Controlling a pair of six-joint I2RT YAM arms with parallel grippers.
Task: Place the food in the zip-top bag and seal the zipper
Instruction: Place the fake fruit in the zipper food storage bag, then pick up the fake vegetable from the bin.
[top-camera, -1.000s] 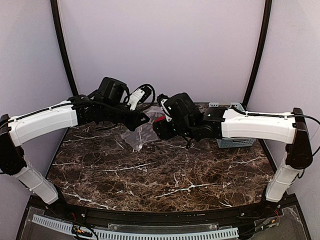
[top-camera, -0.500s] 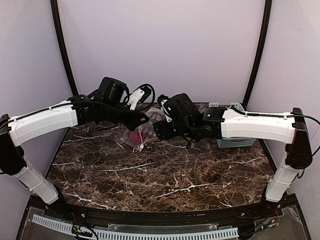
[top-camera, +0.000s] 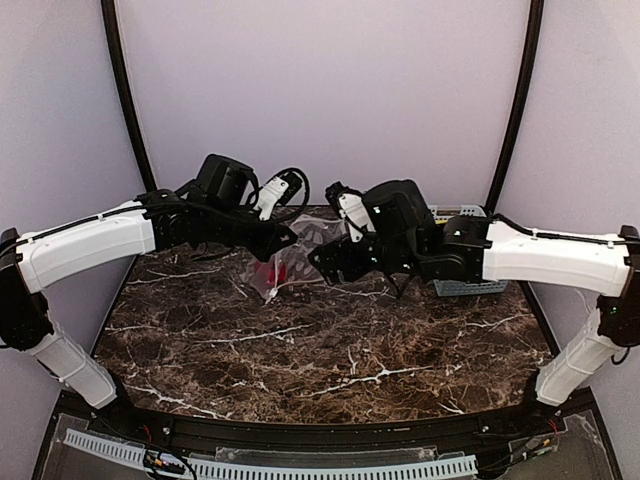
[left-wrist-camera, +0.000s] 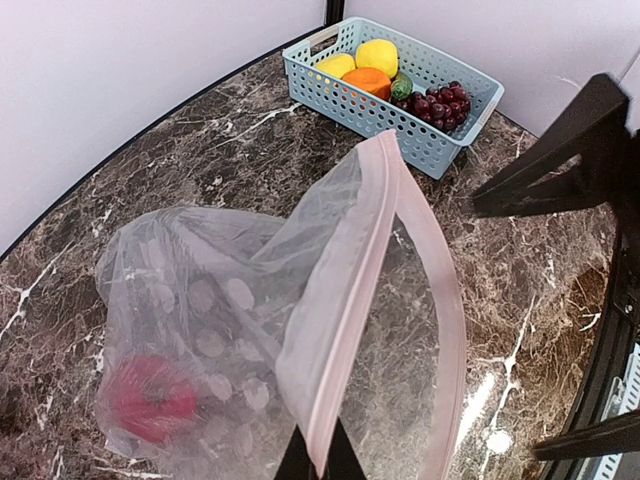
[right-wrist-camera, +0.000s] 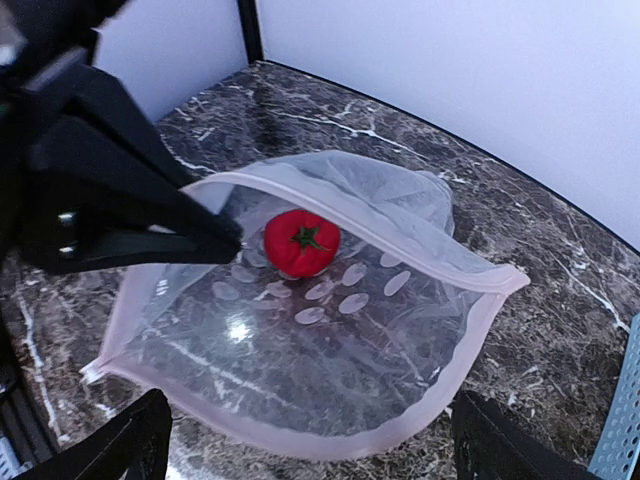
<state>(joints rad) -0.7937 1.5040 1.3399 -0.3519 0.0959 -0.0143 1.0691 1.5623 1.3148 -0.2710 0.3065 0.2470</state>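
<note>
Mid-table, far side, your L claw (left-wrist-camera: 320, 462) pinched the zipper (left-wrist-camera: 358, 290) of the zip-top bag (right-wrist-camera: 330, 340), tomato (right-wrist-camera: 301, 242) inside; your R claw (right-wrist-camera: 315, 440), spread wide & empty, faced its mouth w/ the basket (left-wrist-camera: 420, 140) of fruit (left-wrist-camera: 370, 80) to its right.

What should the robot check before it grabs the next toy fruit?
1. Mouth of the clear dotted plastic bag open wide: ok.
2. Left gripper pinching the whitish-pink zipper strip: ok.
3. Red toy tomato inside the bag: ok.
4. Right gripper open and empty: ok.
5. Toy fruits ready in the light-blue slatted plastic basket: ok.
6. Zipper sealed: not ok, and not due yet.
</note>
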